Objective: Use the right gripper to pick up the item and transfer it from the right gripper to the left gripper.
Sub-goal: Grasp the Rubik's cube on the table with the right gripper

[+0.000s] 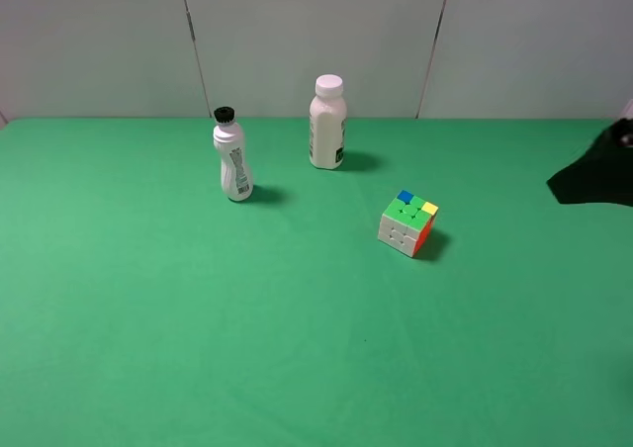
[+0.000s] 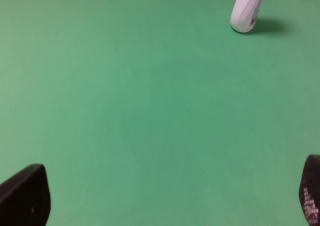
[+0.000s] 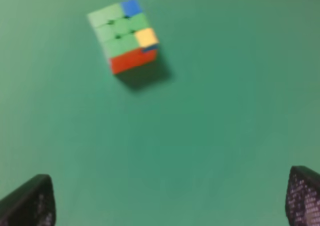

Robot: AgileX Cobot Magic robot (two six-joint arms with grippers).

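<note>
The right gripper (image 3: 167,201) hung released, its fingers spread wide with nothing between them. The puzzle cube (image 3: 124,35) sat on the green desk (image 3: 225,111) ahead of that gripper, apart from it and untouched, its mostly green face up and a red side towards the gripper. The left gripper (image 2: 167,198) was likewise released and empty. The white bottle with black cap (image 1: 232,160) stood well ahead of it, with the wider white-capped bottle (image 1: 327,123) beyond.

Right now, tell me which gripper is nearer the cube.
Right. The right gripper has the cube ahead of it, in its view; the left gripper has a bottle ahead but no cube in its view.
</note>
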